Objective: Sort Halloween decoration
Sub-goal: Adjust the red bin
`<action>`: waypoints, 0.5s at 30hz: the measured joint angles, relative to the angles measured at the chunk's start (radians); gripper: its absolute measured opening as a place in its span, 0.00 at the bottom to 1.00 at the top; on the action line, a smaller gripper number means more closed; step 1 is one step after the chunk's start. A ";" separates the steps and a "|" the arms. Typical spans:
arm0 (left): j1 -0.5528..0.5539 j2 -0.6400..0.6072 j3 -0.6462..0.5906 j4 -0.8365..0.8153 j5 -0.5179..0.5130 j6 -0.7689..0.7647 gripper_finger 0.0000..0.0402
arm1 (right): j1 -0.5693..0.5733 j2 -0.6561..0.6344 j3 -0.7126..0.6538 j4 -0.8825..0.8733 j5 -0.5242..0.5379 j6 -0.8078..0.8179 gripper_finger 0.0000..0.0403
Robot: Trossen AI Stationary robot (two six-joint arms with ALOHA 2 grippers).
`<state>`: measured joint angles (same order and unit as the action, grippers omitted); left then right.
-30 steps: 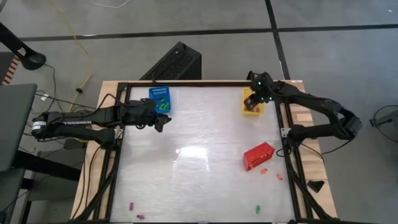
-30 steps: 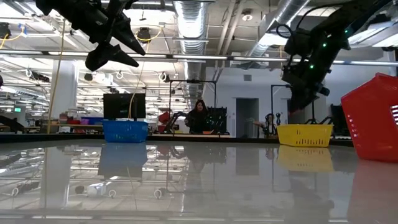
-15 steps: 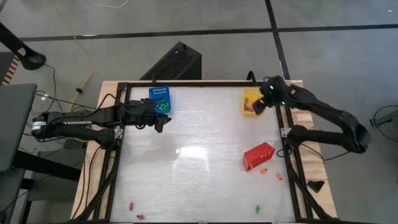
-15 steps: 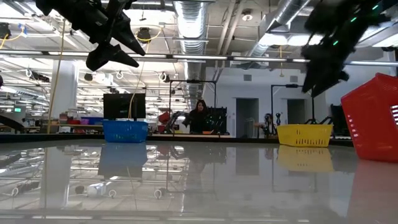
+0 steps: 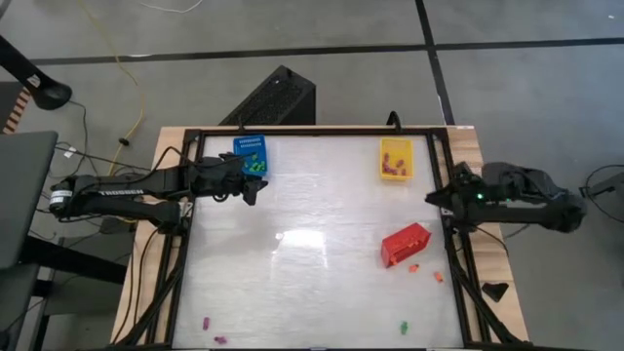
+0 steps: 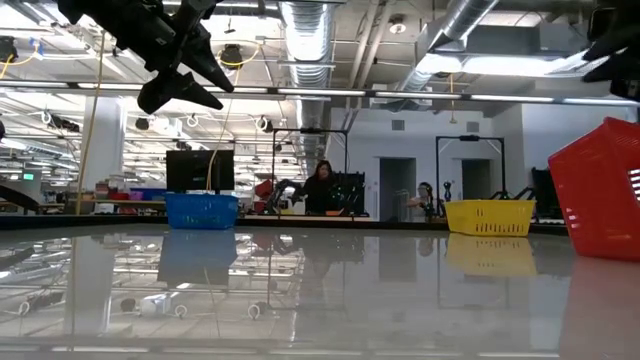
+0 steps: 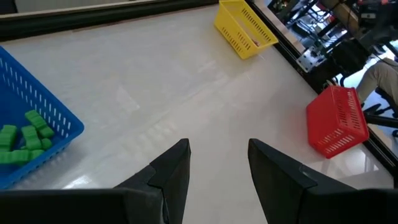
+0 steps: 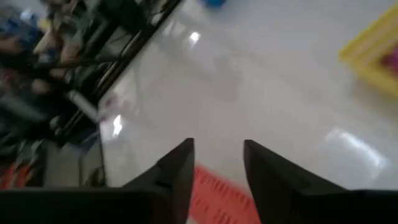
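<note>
The decoration pieces are tiny. Two orange pieces [image 5: 413, 266] and a green piece [image 5: 402, 327] lie on the table near its right near corner, and purple pieces [image 5: 206, 321] lie near the left near corner. Green pieces [image 7: 25, 137] sit in the blue basket [image 5: 252, 156], and purple ones [image 5: 395, 172] in the yellow basket [image 5: 396, 159]. My left gripper [image 5: 255, 188] [image 7: 217, 168] hovers open and empty just beside the blue basket. My right gripper [image 5: 434, 198] [image 8: 217, 162] is open and empty at the table's right edge, between the yellow basket and the red basket [image 5: 406, 244].
The red basket [image 7: 336, 121] lies tipped on its side near the right edge. A black frame rail [image 5: 448, 234] borders the table. The white middle of the table [image 5: 312, 244] holds nothing. People stand in the room beyond the far edge [image 6: 322, 188].
My right gripper has left the yellow basket: it swung out toward the table's right edge and then toward the near side, ending over the right rail. The left arm has kept still.
</note>
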<state>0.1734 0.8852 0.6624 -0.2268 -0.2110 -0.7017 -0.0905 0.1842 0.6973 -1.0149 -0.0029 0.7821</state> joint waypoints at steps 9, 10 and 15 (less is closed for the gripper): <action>0.000 0.000 0.000 0.000 0.000 -0.018 0.38 | 0.193 0.076 -0.079 0.013 -0.162 -0.027 0.08; 0.000 0.000 0.000 0.000 0.000 -0.018 0.38 | 0.213 0.087 -0.088 0.014 -0.179 -0.036 0.05; 0.000 0.000 0.000 -0.001 -0.010 -0.041 0.38 | 0.302 0.126 -0.094 0.019 -0.184 -0.072 0.07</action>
<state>0.1734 0.8852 0.6624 -0.2279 -0.2212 -0.7431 0.2120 0.3104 0.6035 -0.9962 -0.1873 0.7099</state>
